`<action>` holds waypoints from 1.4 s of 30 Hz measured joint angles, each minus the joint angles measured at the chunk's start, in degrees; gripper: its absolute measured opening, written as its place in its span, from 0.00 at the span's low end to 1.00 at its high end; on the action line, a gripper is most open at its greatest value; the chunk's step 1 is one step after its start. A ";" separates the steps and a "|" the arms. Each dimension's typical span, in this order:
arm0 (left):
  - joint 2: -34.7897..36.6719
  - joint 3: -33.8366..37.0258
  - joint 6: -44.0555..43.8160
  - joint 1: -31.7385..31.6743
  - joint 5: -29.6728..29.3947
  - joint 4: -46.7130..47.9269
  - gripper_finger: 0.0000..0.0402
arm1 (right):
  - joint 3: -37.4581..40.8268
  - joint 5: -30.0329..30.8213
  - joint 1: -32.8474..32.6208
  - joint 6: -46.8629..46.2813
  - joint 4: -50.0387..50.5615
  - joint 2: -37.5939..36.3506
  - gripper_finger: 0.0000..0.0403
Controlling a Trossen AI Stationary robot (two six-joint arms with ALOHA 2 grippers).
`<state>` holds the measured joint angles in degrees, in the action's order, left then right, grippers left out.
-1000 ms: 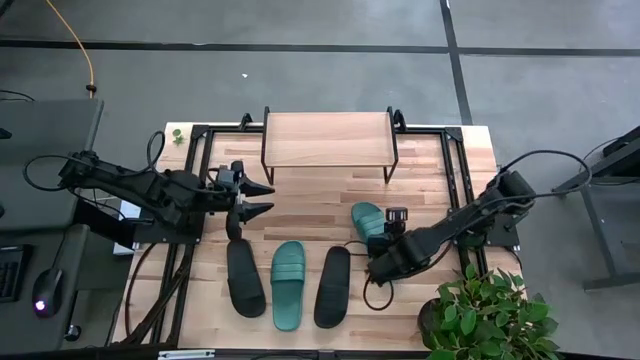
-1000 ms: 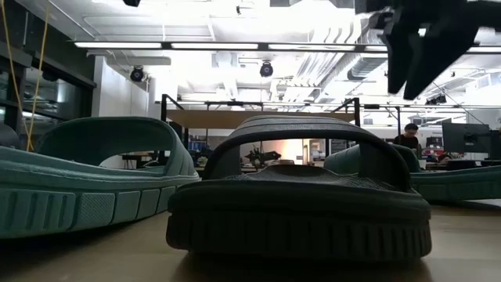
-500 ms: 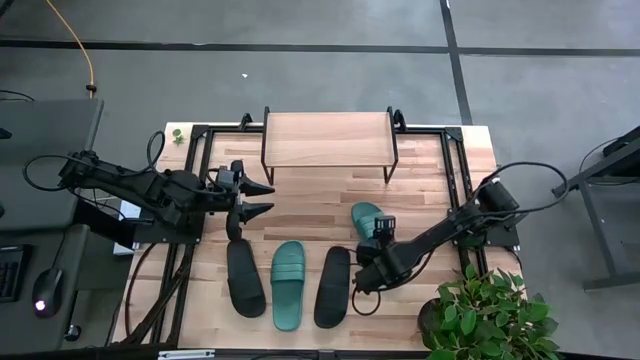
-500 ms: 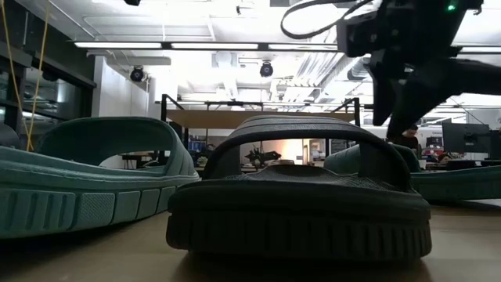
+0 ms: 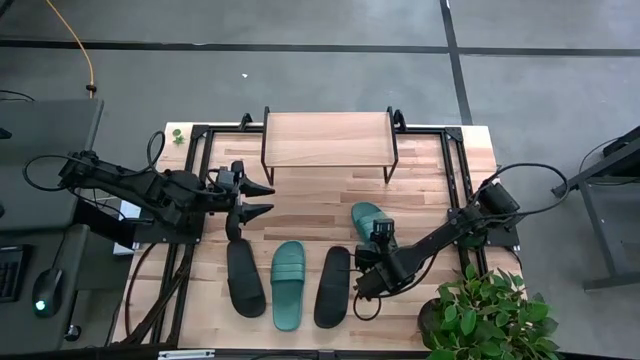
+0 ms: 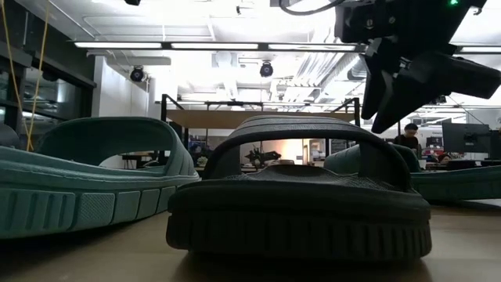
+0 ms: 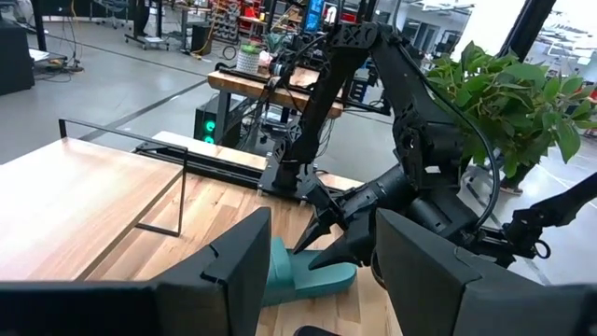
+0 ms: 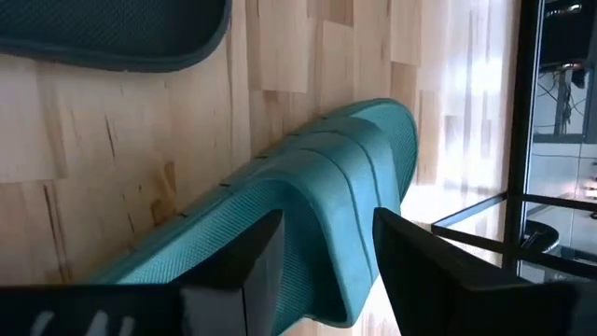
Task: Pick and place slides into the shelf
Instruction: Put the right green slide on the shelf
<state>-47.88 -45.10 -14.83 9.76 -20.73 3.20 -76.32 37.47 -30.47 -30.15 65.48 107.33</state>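
**Right gripper spread over a teal slide**

Low over the table, the right gripper point(image 5: 366, 252) hangs with its two dark fingers point(image 8: 252, 257) parted wide on either side of the ribbed strap of a teal-green slide point(image 8: 308, 215). From the wrist view the strap sits in the gap between them, but whether either finger touches it cannot be told. The fingers hold nothing. In the high view most of that slide point(image 5: 366, 216) shows beyond the gripper, its near end hidden under the arm.

The left gripper point(image 5: 256, 199) waits over the left side of the table, fingers apart and empty.

Three more slides lie in a row near the table's front edge: a black one point(image 5: 244, 277), a second teal-green one point(image 5: 288, 284) and another black one point(image 5: 333, 285), each with a wide grooved strap and a moulded, textured sole edge. In the low view the black slide point(image 6: 297, 192) fills the foreground and blocks much behind it.

The shelf point(image 5: 328, 139), a pale wooden plank on thin black legs, stands at the table's far side with nothing on it.
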 joint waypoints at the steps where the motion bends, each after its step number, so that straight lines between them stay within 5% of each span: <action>1: 0.00 0.00 0.00 0.00 0.01 0.02 0.44 | -0.01 0.01 -0.03 0.01 -0.07 0.00 0.39; 18: 0.00 0.01 0.98 0.00 0.17 0.42 0.44 | 9.23 0.19 -0.08 -2.00 -4.77 0.00 0.39; 42: 0.00 0.02 1.07 0.00 0.45 0.35 0.44 | 11.64 10.16 2.34 1.75 -12.41 0.00 0.39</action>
<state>-47.88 -45.08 -13.76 9.76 -20.28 3.55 -64.69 47.64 -28.13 -28.41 53.07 107.33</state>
